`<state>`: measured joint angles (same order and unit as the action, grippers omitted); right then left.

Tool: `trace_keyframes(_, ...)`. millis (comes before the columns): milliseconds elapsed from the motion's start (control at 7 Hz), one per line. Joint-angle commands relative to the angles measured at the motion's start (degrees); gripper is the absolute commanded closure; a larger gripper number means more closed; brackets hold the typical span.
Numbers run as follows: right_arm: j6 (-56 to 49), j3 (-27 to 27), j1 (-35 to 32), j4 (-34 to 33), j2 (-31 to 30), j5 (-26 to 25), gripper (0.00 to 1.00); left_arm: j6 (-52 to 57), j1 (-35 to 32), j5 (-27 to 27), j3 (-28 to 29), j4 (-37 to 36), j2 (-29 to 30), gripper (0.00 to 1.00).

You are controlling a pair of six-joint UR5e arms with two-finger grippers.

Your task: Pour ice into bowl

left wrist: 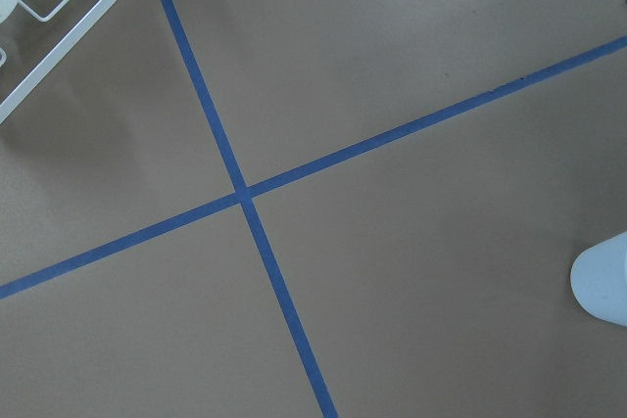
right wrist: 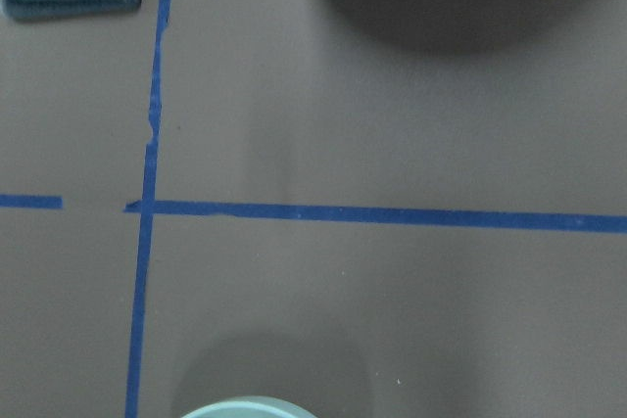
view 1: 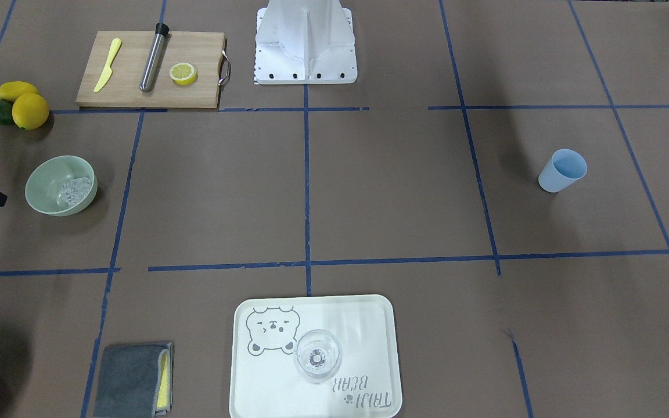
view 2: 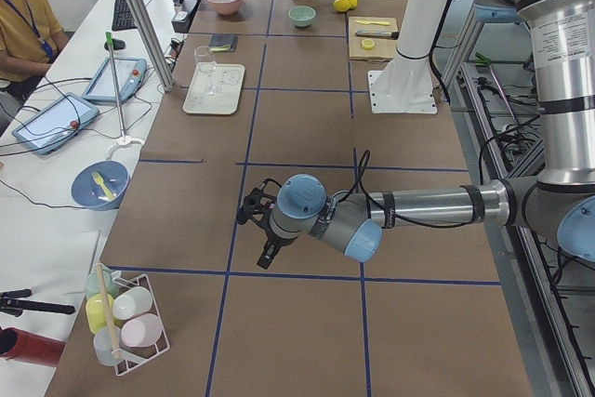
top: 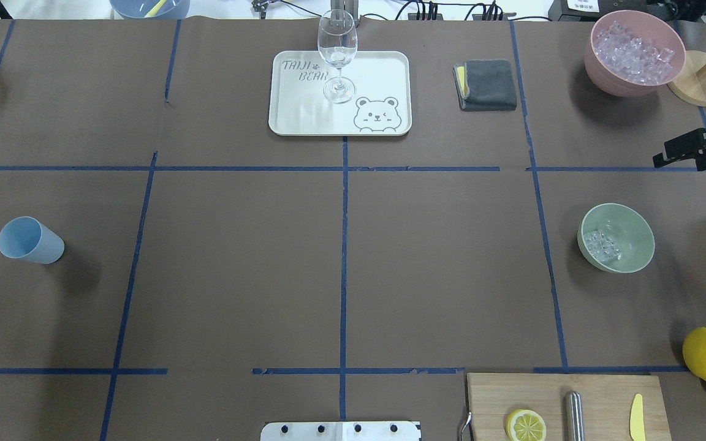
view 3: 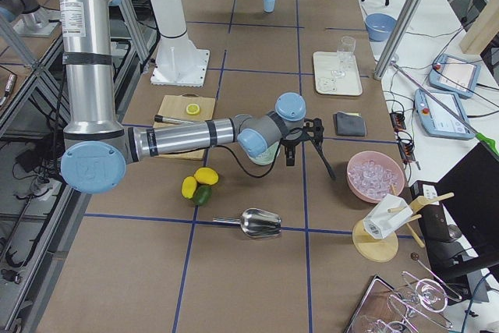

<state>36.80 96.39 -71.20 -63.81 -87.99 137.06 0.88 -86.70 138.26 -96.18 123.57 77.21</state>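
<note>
The pale mint-green bowl (top: pixel 630 228) stands at the table's right side and holds a handful of clear ice cubes (top: pixel 600 245); both also show in the front view, bowl (view 1: pixel 44 180) and ice (view 1: pixel 74 190). The blue cup (top: pixel 30 241) stands upright far off on the left, apparently empty. My right gripper (top: pixel 678 153) hovers just beyond the bowl at the right edge, its fingers apart and empty. My left gripper (view 2: pixel 253 234) shows only in the exterior left view, low over the table near the cup's side; it is open.
A pink container of ice (top: pixel 635 52) stands at the far right. A tray (top: pixel 304 116) bears a wine glass (top: pixel 336 55). A grey cloth (top: pixel 486 84), a cutting board (top: pixel 604 398), lemons (top: pixel 705 354) and a metal scoop (view 3: pixel 253 222) lie around.
</note>
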Motion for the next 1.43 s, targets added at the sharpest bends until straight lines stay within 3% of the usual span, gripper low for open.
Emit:
trace_keyframes(0,-10.8,-0.15,-5.94,-7.51,0.8,0.58,0.0,0.0,0.3,-1.4,0.56,-0.52,0.49,0.0)
trace_keyframes(143,-19.14,-0.41,-7.97,-12.51,0.8,0.41,0.0,0.0,0.82,-1.58,0.21,-5.75,1.1,0.0)
trace_keyframes(286,-25.83,-0.42,-9.3,-17.35,-0.07,-0.21,0.0,0.0,0.48,-1.67,-0.75,-15.63,2.84,0.0)
trace_keyframes(714,-33.1,-2.78,-11.16,-21.35,-1.14,-0.82,0.0,0.09,0.22,-4.57,-1.11,-29.84,6.54,0.0)
trace_keyframes(1286,-32.49,-3.23,-11.07,-20.83,-0.61,-1.7,0.0,0.09,0.04,-3.87,-2.78,-31.82,6.91,0.0)
